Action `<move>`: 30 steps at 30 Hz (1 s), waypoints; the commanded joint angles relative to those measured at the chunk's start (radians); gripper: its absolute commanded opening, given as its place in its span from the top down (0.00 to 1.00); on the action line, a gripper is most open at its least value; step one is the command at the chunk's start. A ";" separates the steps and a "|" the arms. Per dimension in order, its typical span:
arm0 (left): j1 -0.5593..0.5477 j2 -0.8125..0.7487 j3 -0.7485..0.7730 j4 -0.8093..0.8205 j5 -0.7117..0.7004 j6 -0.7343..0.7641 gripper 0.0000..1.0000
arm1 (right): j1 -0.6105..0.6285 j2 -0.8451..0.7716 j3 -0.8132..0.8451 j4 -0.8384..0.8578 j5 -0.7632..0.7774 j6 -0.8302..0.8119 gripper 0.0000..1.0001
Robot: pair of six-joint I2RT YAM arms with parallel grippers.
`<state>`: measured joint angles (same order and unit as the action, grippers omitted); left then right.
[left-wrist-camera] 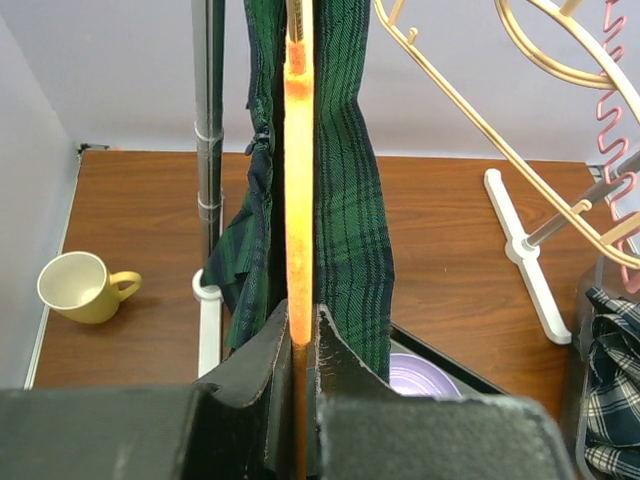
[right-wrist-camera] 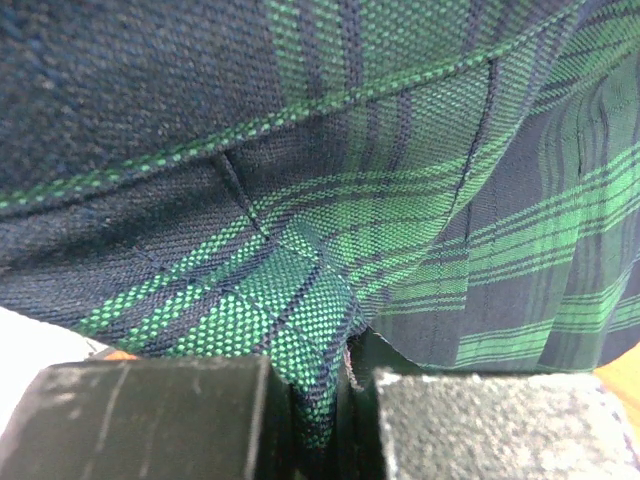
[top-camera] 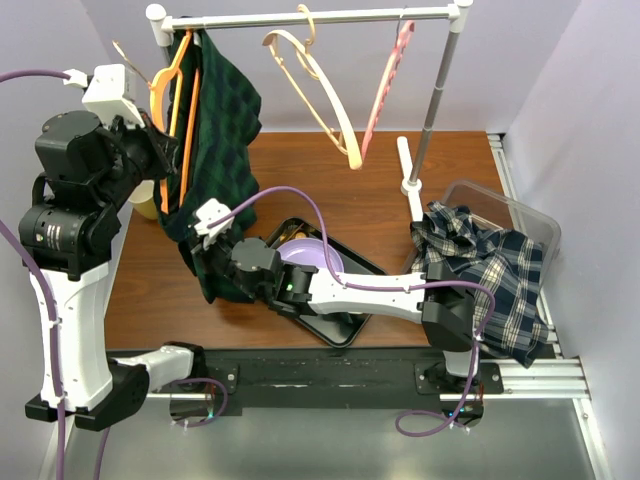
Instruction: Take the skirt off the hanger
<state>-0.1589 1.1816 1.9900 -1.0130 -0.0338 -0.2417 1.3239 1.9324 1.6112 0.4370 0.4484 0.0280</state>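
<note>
A dark green plaid skirt (top-camera: 222, 140) hangs on an orange hanger (top-camera: 172, 72) at the left end of the white rack rail (top-camera: 310, 16). My left gripper (top-camera: 150, 150) is shut on the hanger's orange bar (left-wrist-camera: 298, 200), seen edge-on between the fingers in the left wrist view. My right gripper (top-camera: 222, 262) is shut on a fold of the skirt's lower edge (right-wrist-camera: 300, 330), which fills the right wrist view. The skirt (left-wrist-camera: 345, 180) drapes on both sides of the hanger bar.
One beige hanger (top-camera: 310, 85) and a pink hanger (top-camera: 385, 85) hang on the rail. The rack's upright post (top-camera: 432, 110) stands on a white foot (top-camera: 410, 180). A black tray (top-camera: 345, 330) holds a purple bowl (top-camera: 310, 255). A yellow mug (left-wrist-camera: 80, 288) sits left. A clear bin (top-camera: 520, 215) holds plaid skirts (top-camera: 490, 270).
</note>
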 commanded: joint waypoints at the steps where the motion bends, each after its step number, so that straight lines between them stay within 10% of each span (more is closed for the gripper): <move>1: 0.002 -0.066 0.119 0.162 0.040 0.009 1.00 | -0.074 0.053 -0.053 -0.096 0.070 0.036 1.00; 30: 0.002 -0.112 -0.020 0.160 0.072 0.007 1.00 | 0.041 -0.068 -0.037 -0.093 0.072 -0.005 1.00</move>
<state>-0.1581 1.1240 1.9305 -1.0199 -0.0116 -0.2253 1.3682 1.9247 1.5929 0.4065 0.5034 0.0216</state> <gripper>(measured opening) 0.069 0.033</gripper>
